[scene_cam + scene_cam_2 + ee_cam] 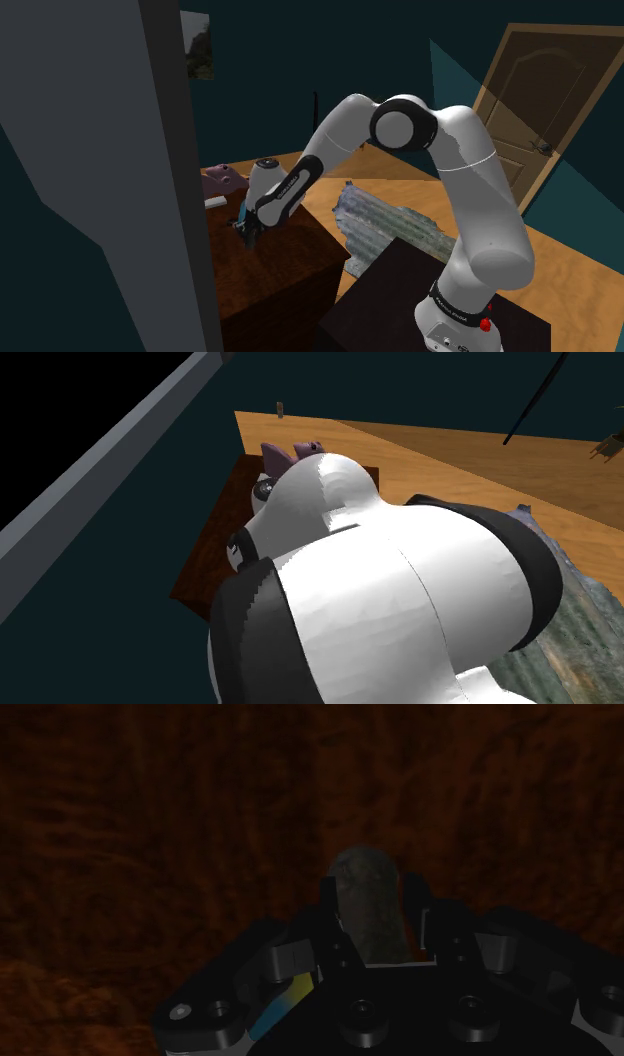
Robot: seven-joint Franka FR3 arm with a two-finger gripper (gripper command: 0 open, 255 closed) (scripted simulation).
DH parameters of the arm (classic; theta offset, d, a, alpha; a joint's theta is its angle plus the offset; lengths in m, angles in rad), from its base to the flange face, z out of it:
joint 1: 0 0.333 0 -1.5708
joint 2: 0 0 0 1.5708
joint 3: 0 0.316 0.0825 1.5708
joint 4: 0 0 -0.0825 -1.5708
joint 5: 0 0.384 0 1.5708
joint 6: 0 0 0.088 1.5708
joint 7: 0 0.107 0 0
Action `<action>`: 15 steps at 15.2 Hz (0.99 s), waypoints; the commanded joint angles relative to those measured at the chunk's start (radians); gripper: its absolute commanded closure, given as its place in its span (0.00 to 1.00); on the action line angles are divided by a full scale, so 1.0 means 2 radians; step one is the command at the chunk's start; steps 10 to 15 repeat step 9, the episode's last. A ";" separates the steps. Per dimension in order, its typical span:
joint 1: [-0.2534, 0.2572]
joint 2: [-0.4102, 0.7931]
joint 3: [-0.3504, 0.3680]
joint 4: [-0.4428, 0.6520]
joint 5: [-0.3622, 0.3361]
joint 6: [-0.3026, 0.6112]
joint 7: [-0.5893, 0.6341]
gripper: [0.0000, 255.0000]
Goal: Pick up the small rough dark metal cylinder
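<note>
A small dark grey cylinder [368, 904] with a rough, mottled surface stands upright between my two black fingers [330, 919], which clasp its sides. My gripper [372, 929] is shut on it, over the dark reddish wooden table [150, 824]. In the shoulder view, the gripper [247, 235] points down at the near part of the wooden table [290, 255], close to the grey panel on that view's left. The hand hides the cylinder there. I cannot tell whether the cylinder's base rests on the table or hangs just above it.
A purple lumpy object [222, 180] and a small white thing [213, 202] lie at the table's far end. A tall grey panel [150, 160] stands close beside the table. A rough grey-green slab [390, 225] lies on the wooden floor, with a door [530, 110] behind it.
</note>
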 commanded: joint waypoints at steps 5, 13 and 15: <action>-0.004 -0.036 0.005 -0.010 0.004 -0.026 -0.002 1.00; -0.005 -0.048 0.007 -0.012 0.005 -0.036 -0.004 1.00; -0.005 -0.048 0.007 -0.012 0.005 -0.036 -0.004 1.00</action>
